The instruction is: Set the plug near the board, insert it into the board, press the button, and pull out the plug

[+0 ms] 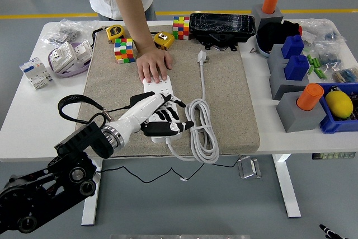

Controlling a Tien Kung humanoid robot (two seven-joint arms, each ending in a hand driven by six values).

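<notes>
A white power strip (161, 88) lies lengthwise on the tan mat (226, 96). My left hand (170, 119), white with black fingertips, lies over the strip's near half with the fingers spread, holding nothing. A person's hand (152, 64) presses on the strip's far end. The white plug (202, 56) lies loose on the mat to the right of the strip, apart from it. Its cable runs down to a coil (202, 132) beside my fingertips. The strip's button is hidden under my hand.
Rubik's cubes (125, 50) (180, 27) and two yellow tape measures (164, 40) lie at the mat's far edge, next to a black box (222, 26). Grey and blue blocks with orange pegs (299, 104) stand on the right. Small boxes (67, 55) lie at left.
</notes>
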